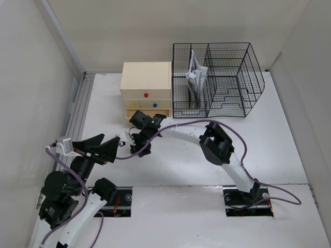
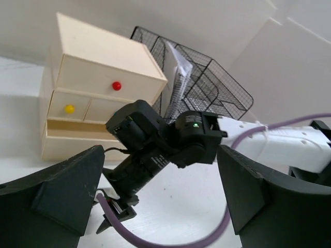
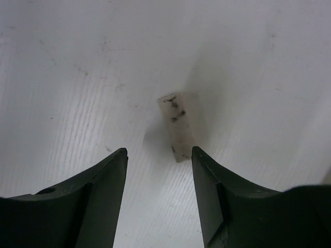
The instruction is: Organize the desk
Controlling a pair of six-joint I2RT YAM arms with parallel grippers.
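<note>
Bench: a matte white top with a ridged metal rail along its left edge. It lay under both hands and carried everything else.
Wire organizer: black mesh, standing at the far edge toward the far right corner.
Drawer box: beige wood, at the far edge just beside the organizer's left side. It had a red knob above and yellow and blue knobs below, and its lowest drawer stood out a little.
Left hand: spread wide and holding nothing, above the bench near the left edge, facing the right hand.
Right hand: pointed down at the bench just in front of the drawer box, with its fingers parted and gripping nothing.
Papers: white sheets upright in the organizer's left compartment.
White block: small and smudged, lying on the bench just past the right hand's fingertips.
Writing: the papers were too small to read, and the block's dark marks were illegible.
</note>
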